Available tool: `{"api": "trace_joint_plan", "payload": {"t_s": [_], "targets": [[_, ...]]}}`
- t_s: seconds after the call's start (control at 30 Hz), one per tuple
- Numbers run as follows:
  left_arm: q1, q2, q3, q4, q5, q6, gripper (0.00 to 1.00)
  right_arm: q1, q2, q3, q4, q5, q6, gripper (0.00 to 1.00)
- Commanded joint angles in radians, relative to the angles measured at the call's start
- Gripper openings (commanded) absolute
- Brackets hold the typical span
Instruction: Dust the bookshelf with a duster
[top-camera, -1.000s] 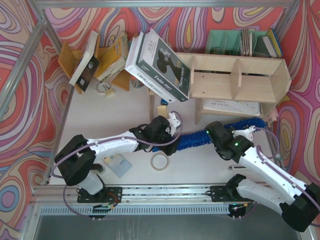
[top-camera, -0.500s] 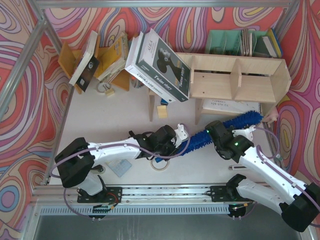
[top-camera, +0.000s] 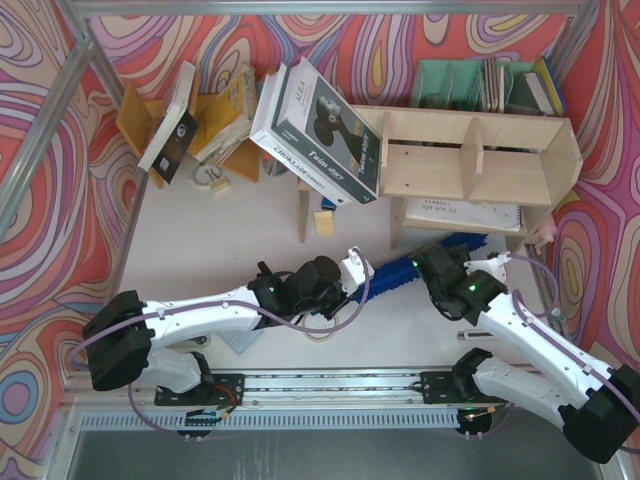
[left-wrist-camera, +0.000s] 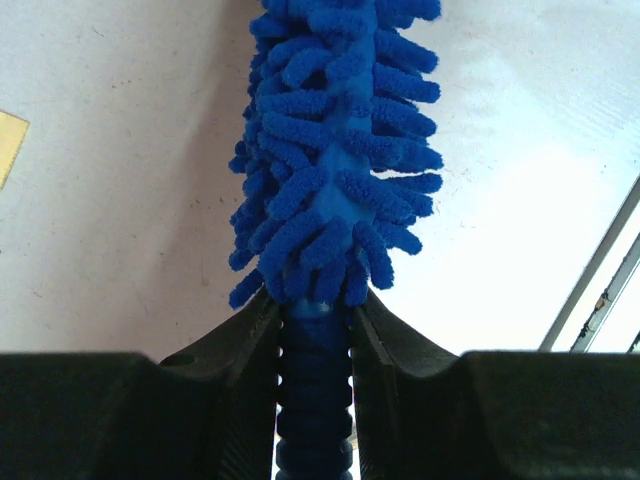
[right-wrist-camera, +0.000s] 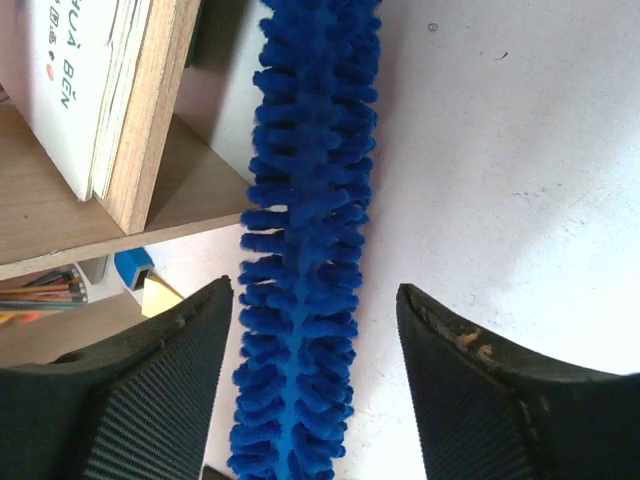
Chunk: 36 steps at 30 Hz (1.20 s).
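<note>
The blue fluffy duster (top-camera: 402, 268) lies slanted over the table in front of the pale plywood bookshelf (top-camera: 440, 121), its tip near the lower shelf. My left gripper (top-camera: 352, 267) is shut on its ribbed blue handle (left-wrist-camera: 315, 400), and the fluffy head (left-wrist-camera: 335, 150) runs away from the jaws. My right gripper (top-camera: 436, 262) hangs open over the middle of the duster (right-wrist-camera: 310, 250). Its fingers (right-wrist-camera: 160, 390) stand apart on either side, not touching the fluff. A bookshelf board (right-wrist-camera: 140, 120) shows at the upper left of the right wrist view.
A large boxed book (top-camera: 315, 125) leans on the bookshelf's left end. Behind stand an orange slanted rack (top-camera: 225, 120) and a teal organiser (top-camera: 465, 85). A yellow block (top-camera: 324, 222) lies by the shelf leg. A notebook (top-camera: 465, 213) rests on the lower shelf.
My left gripper has shut on the duster's handle and lifted it a little. My right gripper has opened and let go of the fluffy head.
</note>
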Motion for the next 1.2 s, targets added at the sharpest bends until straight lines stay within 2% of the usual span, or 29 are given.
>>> {"api": "trace_joint_plan", "payload": {"t_s": [0.0,0.17,0.37,0.57,0.67,0.9,1.07,1.13,1.17], "targets": [[-0.021,-0.029,0.002,0.052,-0.061,0.02,0.02,0.002,-0.002,-0.011,-0.025,0.006,-0.001,0.66],[-0.038,-0.041,0.011,0.063,-0.073,0.014,0.0,0.001,0.017,-0.032,-0.001,-0.022,0.001,0.72],[-0.065,-0.079,0.016,0.063,-0.087,0.015,0.0,-0.002,0.057,-0.087,0.139,-0.074,-0.032,0.76],[-0.104,-0.127,0.02,0.044,-0.11,0.006,0.0,-0.023,0.131,-0.09,0.222,-0.116,-0.058,0.76],[-0.116,-0.145,0.016,0.042,-0.116,0.001,0.0,-0.048,0.159,-0.09,0.228,-0.137,-0.049,0.72],[-0.126,-0.164,0.011,0.032,-0.125,0.0,0.0,-0.066,0.148,-0.09,0.208,-0.108,-0.048,0.48],[-0.127,-0.156,0.007,0.023,-0.127,-0.001,0.0,-0.07,0.129,-0.085,0.199,-0.104,-0.059,0.22],[-0.127,-0.148,0.007,0.018,-0.133,-0.004,0.08,-0.07,0.12,-0.08,0.187,-0.106,-0.048,0.13],[-0.127,-0.144,0.008,0.012,-0.135,-0.005,0.17,-0.07,0.11,-0.077,0.18,-0.105,-0.043,0.1]]}}
